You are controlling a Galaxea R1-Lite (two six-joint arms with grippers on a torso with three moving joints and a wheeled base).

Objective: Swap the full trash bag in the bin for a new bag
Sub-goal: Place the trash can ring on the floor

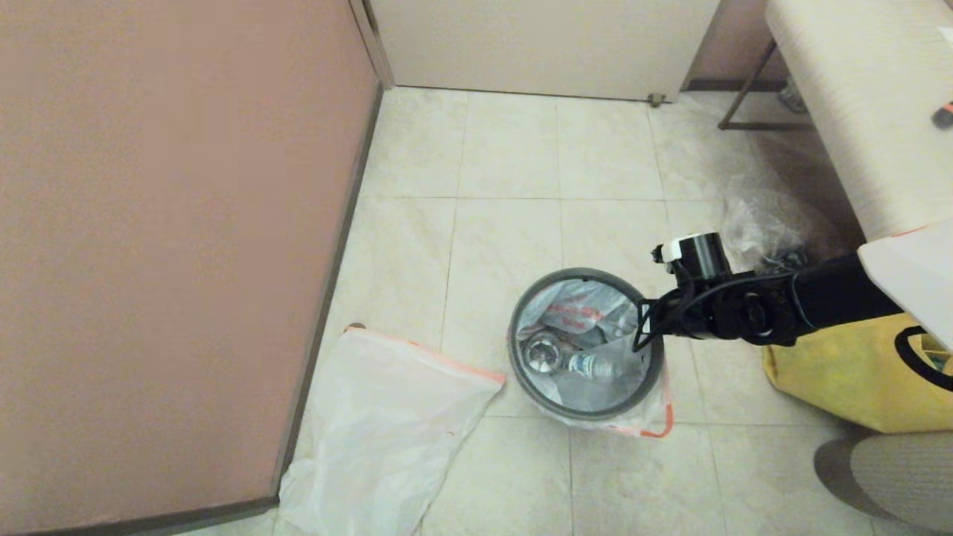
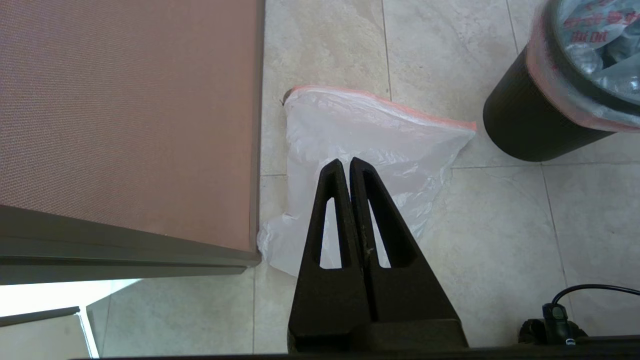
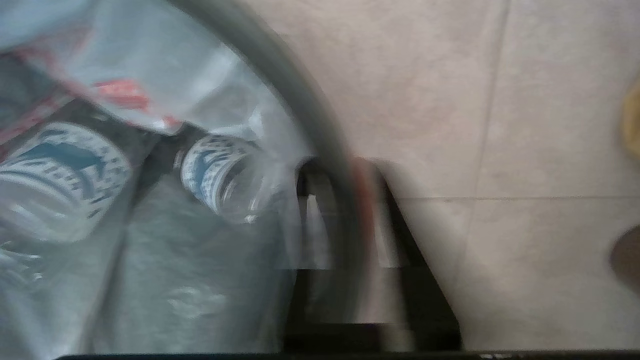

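The black bin (image 2: 525, 130) stands mid-floor, a grey ring (image 1: 588, 411) round its rim. The full trash bag (image 1: 573, 309) lines it, orange-red hem folded outside, with plastic bottles (image 1: 595, 365) inside. My right gripper (image 1: 645, 331) is at the bin's right rim; in the right wrist view its fingers straddle the ring (image 3: 280, 70) and hem, right gripper (image 3: 347, 172) shut on them. The new bag (image 1: 380, 417) lies flat on the tiles left of the bin. My left gripper (image 2: 346, 162) hangs shut and empty above the new bag (image 2: 380, 130); it does not appear in the head view.
A pink-brown partition (image 1: 164, 223) runs along the left, its corner touching the new bag. A yellow cloth tote (image 1: 856, 380) sits right of the bin, a clear wrinkly bag (image 1: 767, 223) behind it, and a pale table (image 1: 856, 97) at the far right.
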